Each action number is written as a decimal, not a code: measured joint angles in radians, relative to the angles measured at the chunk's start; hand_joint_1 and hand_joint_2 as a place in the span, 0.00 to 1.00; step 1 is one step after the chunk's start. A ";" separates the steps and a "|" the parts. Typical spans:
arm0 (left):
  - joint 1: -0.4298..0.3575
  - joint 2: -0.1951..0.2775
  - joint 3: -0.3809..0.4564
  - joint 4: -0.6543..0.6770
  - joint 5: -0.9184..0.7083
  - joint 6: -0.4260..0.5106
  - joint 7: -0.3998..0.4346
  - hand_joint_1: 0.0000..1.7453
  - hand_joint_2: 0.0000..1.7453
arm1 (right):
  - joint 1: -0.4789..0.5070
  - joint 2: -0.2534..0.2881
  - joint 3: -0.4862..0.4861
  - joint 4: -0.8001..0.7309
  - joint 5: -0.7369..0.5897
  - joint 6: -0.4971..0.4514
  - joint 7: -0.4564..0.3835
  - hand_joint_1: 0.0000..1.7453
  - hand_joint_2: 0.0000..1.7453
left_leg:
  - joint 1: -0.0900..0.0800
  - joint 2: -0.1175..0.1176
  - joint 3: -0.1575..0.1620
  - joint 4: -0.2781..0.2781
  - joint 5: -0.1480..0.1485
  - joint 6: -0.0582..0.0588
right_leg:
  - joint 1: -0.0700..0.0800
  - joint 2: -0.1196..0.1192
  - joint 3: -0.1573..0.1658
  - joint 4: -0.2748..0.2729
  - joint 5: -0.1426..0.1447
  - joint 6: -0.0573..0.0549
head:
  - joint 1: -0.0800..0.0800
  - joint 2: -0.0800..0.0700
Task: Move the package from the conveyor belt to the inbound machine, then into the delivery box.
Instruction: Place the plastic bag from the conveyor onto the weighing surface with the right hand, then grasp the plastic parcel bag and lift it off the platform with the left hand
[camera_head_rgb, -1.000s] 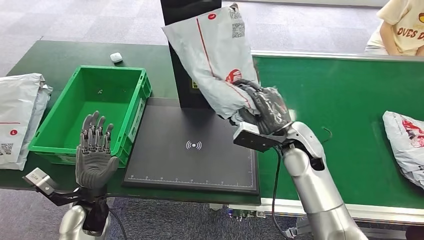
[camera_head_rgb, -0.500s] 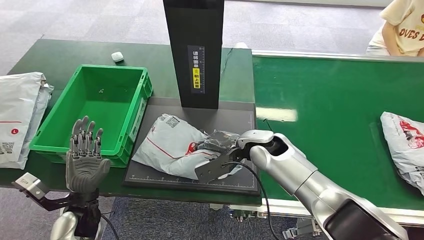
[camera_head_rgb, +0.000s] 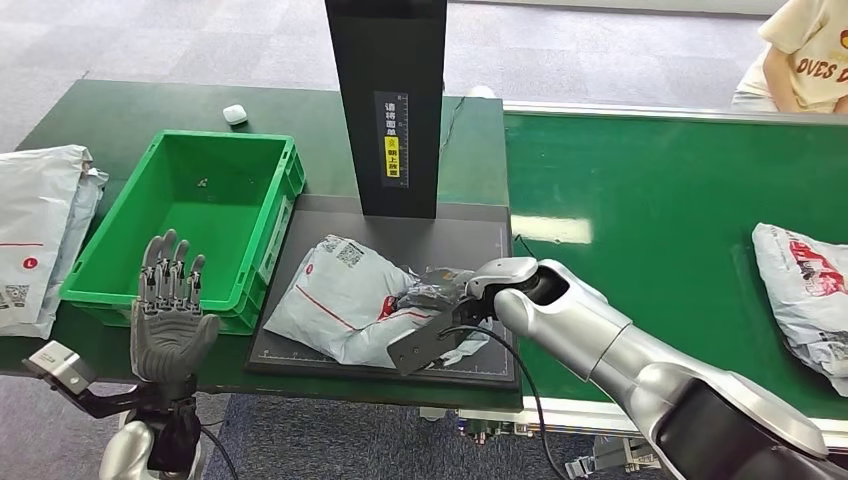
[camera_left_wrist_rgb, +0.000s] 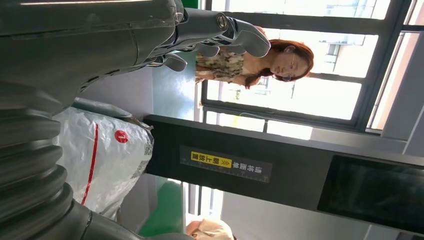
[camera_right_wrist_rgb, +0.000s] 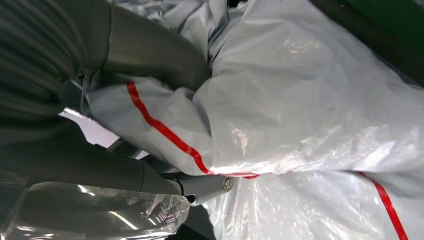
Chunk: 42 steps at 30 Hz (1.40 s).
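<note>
Your right hand (camera_head_rgb: 432, 290) is letting go of the package (camera_head_rgb: 345, 295), a soft grey plastic mailer with a thin red stripe and a printed label, crumpled and glossy where the fingers bunched it. The package lies flat on the matte black scanning pad (camera_head_rgb: 400, 235) of the inbound machine, just in front of its tall black column (camera_head_rgb: 386, 100). The right wrist view shows the film pulled into folds around your thumb (camera_right_wrist_rgb: 150, 50); the fingertips are buried in the wrinkles. Your left hand (camera_head_rgb: 170, 305) is released, fingers upright and apart, near the front of the rigid green plastic delivery box (camera_head_rgb: 265, 240). More mailers lie on the table at the far left (camera_head_rgb: 40, 230) and on the green felt-like conveyor belt (camera_head_rgb: 680, 200), that one (camera_head_rgb: 805, 285) cut off by the frame edge.
</note>
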 joint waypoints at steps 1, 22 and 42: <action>0.000 0.001 0.000 0.000 0.001 0.001 -0.001 0.00 1.00 | 0.002 -0.001 0.003 0.000 -0.006 -0.038 0.002 0.00 1.00 | 0.000 0.000 0.000 0.000 0.000 0.000 | 0.000 0.000 0.000 0.000 0.000 0.000 | 0.000 0.000; 0.015 0.007 -0.015 0.004 -0.002 0.002 -0.038 0.00 1.00 | 0.185 0.018 -0.344 -0.114 -0.213 -0.569 -0.124 0.00 1.00 | 0.000 0.000 -0.002 0.000 0.000 0.000 | 0.000 0.000 -0.001 0.000 0.000 0.000 | 0.000 0.000; 0.031 0.007 -0.066 -0.037 -0.120 0.001 -0.011 0.00 1.00 | 0.403 0.135 -0.835 -0.476 -0.719 -0.481 -0.215 0.00 1.00 | 0.000 0.000 -0.002 0.000 0.000 0.000 | 0.000 0.000 -0.002 0.000 0.000 0.000 | 0.000 0.000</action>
